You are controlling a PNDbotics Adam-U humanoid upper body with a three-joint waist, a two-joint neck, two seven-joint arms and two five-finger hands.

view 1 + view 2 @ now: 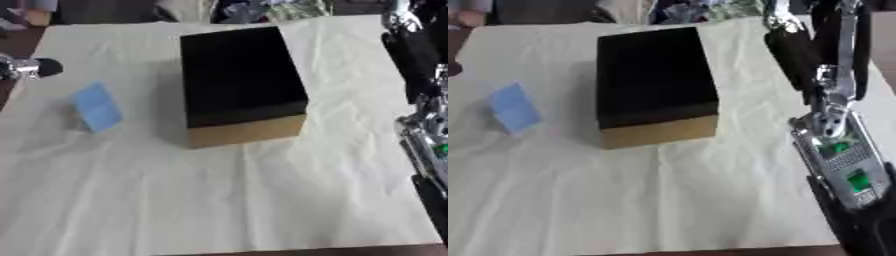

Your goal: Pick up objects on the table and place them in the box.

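Observation:
A box [241, 80] with a black inside and a tan front wall stands in the middle of the white-covered table [219, 200]. Left of it lies a flat light-blue object [96, 106], tilted up on one edge. A silver and black part of my left arm or hand [31, 68] shows at the far left edge, apart from the blue object. My right arm [837, 145] comes up the right side, silver with green marks. It ends in jointed silver and black fingers at the upper right. Neither hand holds anything that I can see.
Cluttered things [262, 10] lie beyond the table's far edge. The cloth is creased, and its front edge [262, 249] shows dark table below. Open cloth lies in front of the box.

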